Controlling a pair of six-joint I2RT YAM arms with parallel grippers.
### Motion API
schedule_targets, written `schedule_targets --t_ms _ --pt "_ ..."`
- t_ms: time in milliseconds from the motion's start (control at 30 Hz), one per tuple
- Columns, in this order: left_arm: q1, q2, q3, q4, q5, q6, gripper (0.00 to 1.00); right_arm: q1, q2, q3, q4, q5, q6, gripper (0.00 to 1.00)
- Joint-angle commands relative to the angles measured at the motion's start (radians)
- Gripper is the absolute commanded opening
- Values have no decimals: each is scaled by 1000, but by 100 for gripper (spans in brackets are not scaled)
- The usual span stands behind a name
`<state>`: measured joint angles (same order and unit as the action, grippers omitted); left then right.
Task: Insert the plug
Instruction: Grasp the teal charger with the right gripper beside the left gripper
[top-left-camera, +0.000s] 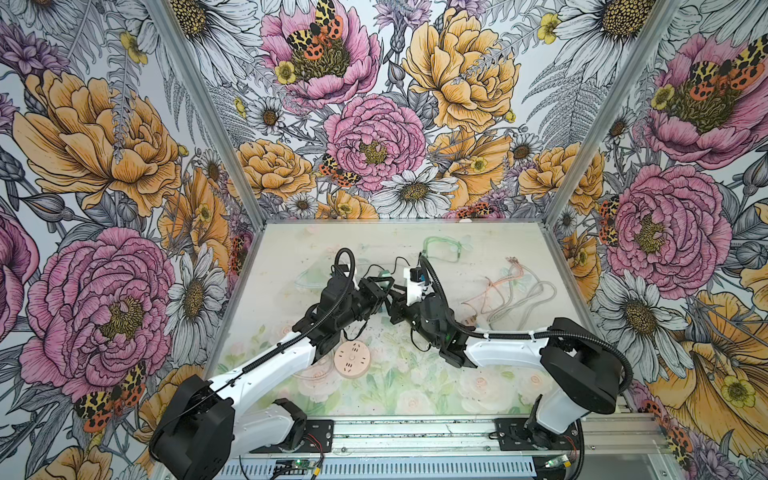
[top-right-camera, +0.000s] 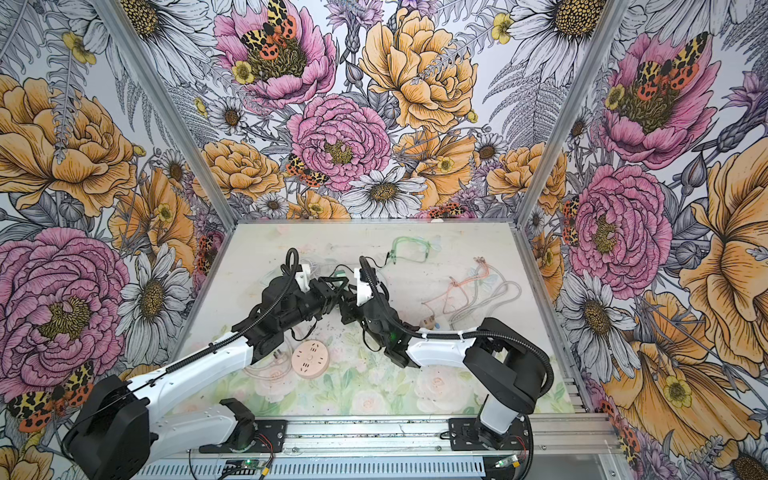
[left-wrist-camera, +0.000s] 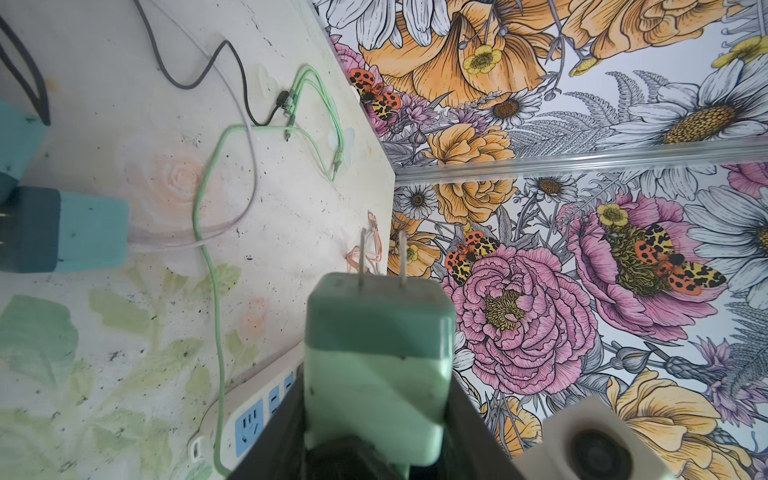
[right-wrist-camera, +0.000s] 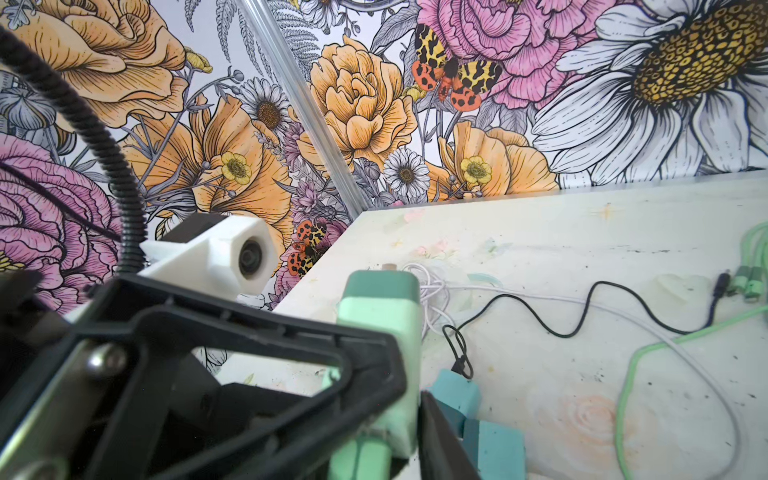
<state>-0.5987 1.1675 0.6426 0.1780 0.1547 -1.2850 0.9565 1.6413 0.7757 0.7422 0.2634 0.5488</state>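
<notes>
Above the middle of the desk (top-left-camera: 457, 374) the two arms meet tip to tip, and the step looks like a mid-air regrasp of the plug. The left pincer (left-wrist-camera: 376, 399) is clamped on the plug (left-wrist-camera: 376, 328) at its pale rear half. The right pincer (top-left-camera: 399, 305) has the plug's body between its jaws and seems to be gripping it too. To do this well, the right should bite square on the body's flat flanks, clear of the prongs (left-wrist-camera: 382, 257), and the left should let go only once that hold is firm, so the plug does not twist. The plug's long axis runs crosswise to the left pincer, roughly level. The prongs lead toward the desk's far left corner, not down at the strip (left-wrist-camera: 249, 424).
</notes>
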Motion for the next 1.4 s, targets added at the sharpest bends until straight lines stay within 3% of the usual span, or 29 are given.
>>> schedule_targets --t_ms 0,133,367,500,700,833,933,1067,1133,1267,1367 --pt "-15 0 -18 18 33 -5 27 -10 -20 -10 55 56 7 27" --pt "-14 -8 -22 18 31 -5 32 -11 -26 -17 55 51 2 18" --pt "0 -37 -25 -18 24 12 39 -10 -45 -30 44 33 -16 14" --pt "13 -57 -27 -48 25 22 54 -10 -51 -32 35 21 -18 12" --pt "63 -145 -20 -178 -3 67 57 -10 -71 -32 2 -22 -39 11" --pt "129 -226 11 -322 -9 137 57 -17 -117 7 -130 -134 -85 11" --pt "208 -277 76 -500 7 258 58 -42 -168 71 -338 -258 -105 11" --pt "309 -280 223 -736 93 582 58 -96 -241 124 -566 -434 -113 10" --pt "303 -273 271 -808 104 724 58 -130 -278 151 -677 -486 -114 10" --pt "269 -233 306 -878 112 861 58 -215 -311 238 -906 -596 -131 10" --pt "162 -223 322 -888 21 1002 58 -268 -306 278 -994 -738 -121 12"
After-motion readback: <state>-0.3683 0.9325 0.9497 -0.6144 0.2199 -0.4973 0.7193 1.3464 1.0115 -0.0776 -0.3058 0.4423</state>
